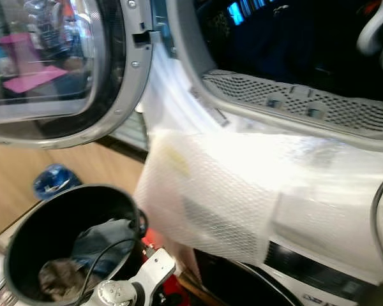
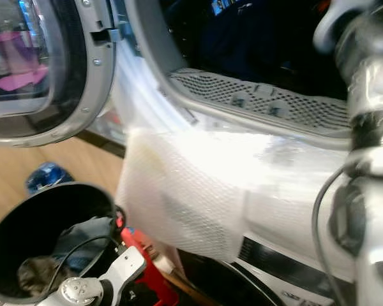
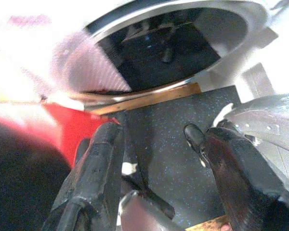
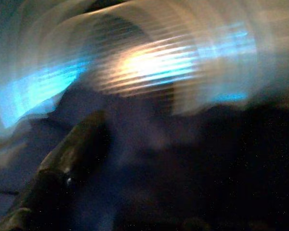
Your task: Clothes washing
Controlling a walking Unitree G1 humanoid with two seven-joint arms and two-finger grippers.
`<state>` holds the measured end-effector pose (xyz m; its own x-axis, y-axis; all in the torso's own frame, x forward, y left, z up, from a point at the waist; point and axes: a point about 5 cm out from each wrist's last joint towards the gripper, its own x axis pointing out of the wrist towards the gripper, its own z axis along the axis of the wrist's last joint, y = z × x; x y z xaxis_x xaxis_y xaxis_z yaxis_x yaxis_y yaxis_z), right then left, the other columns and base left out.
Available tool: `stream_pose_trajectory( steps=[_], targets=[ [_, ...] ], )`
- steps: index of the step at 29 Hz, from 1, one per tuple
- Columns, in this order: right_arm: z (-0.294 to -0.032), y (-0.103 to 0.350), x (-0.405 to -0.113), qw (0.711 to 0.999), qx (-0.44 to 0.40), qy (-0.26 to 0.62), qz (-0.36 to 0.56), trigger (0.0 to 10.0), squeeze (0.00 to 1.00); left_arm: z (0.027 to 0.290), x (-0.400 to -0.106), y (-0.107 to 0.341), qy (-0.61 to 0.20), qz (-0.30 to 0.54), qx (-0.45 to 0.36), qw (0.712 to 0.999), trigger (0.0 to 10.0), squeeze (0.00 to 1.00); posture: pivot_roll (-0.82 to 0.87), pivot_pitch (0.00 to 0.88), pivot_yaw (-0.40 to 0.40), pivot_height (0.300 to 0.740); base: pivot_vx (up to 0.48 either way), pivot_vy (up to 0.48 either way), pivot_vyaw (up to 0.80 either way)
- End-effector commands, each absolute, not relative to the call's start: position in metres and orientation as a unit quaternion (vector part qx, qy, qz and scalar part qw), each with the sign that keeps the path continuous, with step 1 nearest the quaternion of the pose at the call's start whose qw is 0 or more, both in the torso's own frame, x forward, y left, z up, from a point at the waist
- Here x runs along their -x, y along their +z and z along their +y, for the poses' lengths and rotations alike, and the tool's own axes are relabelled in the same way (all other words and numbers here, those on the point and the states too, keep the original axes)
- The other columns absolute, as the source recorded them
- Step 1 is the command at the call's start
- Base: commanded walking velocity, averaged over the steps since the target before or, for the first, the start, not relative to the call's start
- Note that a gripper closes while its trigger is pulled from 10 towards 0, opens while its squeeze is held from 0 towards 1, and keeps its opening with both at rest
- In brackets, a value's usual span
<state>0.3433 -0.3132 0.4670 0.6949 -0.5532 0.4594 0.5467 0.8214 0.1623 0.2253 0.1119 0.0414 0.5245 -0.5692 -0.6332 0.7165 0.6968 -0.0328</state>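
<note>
The washer's drum opening (image 1: 287,44) is at the top, with dark blue clothes (image 1: 306,38) inside. Its round glass door (image 1: 57,70) stands swung open to the left. My right arm (image 2: 370,127) reaches up into the drum. In the blurred right wrist view, one black finger (image 4: 70,154) lies over dark cloth (image 4: 192,163) before the ribbed drum wall (image 4: 149,62). A black bucket (image 1: 25,242) at the lower left holds grey-blue and brown clothes (image 1: 99,245). My left gripper (image 3: 151,132) hangs open beside the bucket, over a dark speckled mat (image 3: 168,159), holding nothing.
Bubble wrap (image 1: 210,197) drapes over the washer's front below the drum rim (image 1: 293,102). A red object (image 2: 147,268) sits by the bucket's right side. A blue thing (image 1: 54,180) lies on the wooden floor (image 1: 19,185). A lower machine's round door (image 3: 159,48) faces the left wrist camera.
</note>
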Motion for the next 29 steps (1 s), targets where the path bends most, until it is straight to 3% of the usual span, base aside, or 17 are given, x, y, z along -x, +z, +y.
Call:
stream_pose_trajectory(
  steps=[1, 2, 3, 4, 5, 7, 8, 9, 11, 16, 23, 29],
  targets=[
    [-0.320, 0.473, -0.333, 0.912, 0.005, -0.306, -0.273, 10.0, 0.00, 0.116, -0.227, 0.043, -0.359, 0.311, -0.123, 0.871, 10.0, 0.00, -0.06, 0.110, 0.057, 0.740, 0.000, 0.000, 0.00],
    [-0.320, 0.473, -0.333, 0.912, 0.005, -0.306, -0.273, 10.0, 0.00, 0.116, -0.227, 0.043, -0.359, 0.311, -0.123, 0.871, 10.0, 0.00, -0.06, 0.110, 0.057, 0.740, 0.000, 0.000, 0.00],
    [-0.295, 0.459, -0.353, 0.950, 0.025, -0.203, -0.237, 10.0, 0.00, 0.116, -0.227, 0.043, -0.358, 0.313, -0.122, 0.871, 10.0, 0.00, -0.06, 0.110, 0.057, 0.740, 0.000, 0.000, 0.00],
    [-0.285, 0.453, -0.360, 0.961, 0.025, -0.160, -0.223, 10.0, 0.00, 0.116, -0.227, 0.043, -0.358, 0.314, -0.121, 0.871, 10.0, 0.00, -0.07, 0.114, 0.059, 0.740, 0.000, 0.000, 0.00],
    [-0.285, 0.453, -0.360, 0.961, 0.025, -0.160, -0.223, 10.0, 0.00, 0.116, -0.227, 0.043, -0.358, 0.314, -0.121, 0.871, 10.0, 0.00, -0.07, 0.114, 0.059, 0.740, 0.000, 0.000, 0.00],
    [-0.235, 0.449, -0.371, 0.973, 0.031, 0.031, -0.228, 10.0, 0.00, 0.117, -0.225, 0.041, -0.363, 0.319, -0.126, 0.866, 10.0, 0.00, -0.08, 0.113, 0.062, 0.740, 0.000, 0.000, 0.00],
    [-0.235, 0.449, -0.371, 0.973, 0.031, 0.031, -0.228, 10.0, 0.00, 0.117, -0.225, 0.041, -0.363, 0.319, -0.126, 0.866, 10.0, 0.00, -0.08, 0.113, 0.062, 0.740, 0.000, 0.000, 0.00],
    [-0.214, 0.451, -0.363, 0.962, 0.021, 0.131, -0.241, 10.0, 0.00, 0.118, -0.225, 0.040, -0.363, 0.320, -0.126, 0.866, 10.0, 0.00, -0.08, 0.113, 0.065, 0.740, 0.000, 0.000, 0.00],
    [-0.201, 0.452, -0.355, 0.949, 0.020, 0.193, -0.249, 10.0, 0.00, 0.118, -0.225, 0.040, -0.363, 0.320, -0.125, 0.866, 10.0, 0.00, -0.08, 0.113, 0.065, 0.740, 0.000, 0.000, 0.00],
    [-0.177, 0.458, -0.317, 0.874, 0.028, 0.359, -0.326, 10.0, 0.00, 0.115, -0.227, 0.041, -0.366, 0.317, -0.125, 0.866, 10.0, 0.00, -0.08, 0.111, 0.064, 0.740, 0.000, 0.000, 0.00],
    [-0.174, 0.432, -0.296, 0.843, 0.131, 0.418, -0.313, 10.0, 0.00, 0.113, -0.226, 0.040, -0.369, 0.317, -0.125, 0.865, 10.0, 0.00, -0.08, 0.113, 0.061, 0.740, 0.000, 0.000, 0.00],
    [-0.183, 0.412, -0.301, 0.882, 0.183, 0.336, -0.275, 10.0, 0.00, 0.113, -0.226, 0.040, -0.368, 0.317, -0.124, 0.865, 10.0, 0.00, -0.08, 0.117, 0.056, 0.740, 0.000, 0.000, 0.00]
  ],
)
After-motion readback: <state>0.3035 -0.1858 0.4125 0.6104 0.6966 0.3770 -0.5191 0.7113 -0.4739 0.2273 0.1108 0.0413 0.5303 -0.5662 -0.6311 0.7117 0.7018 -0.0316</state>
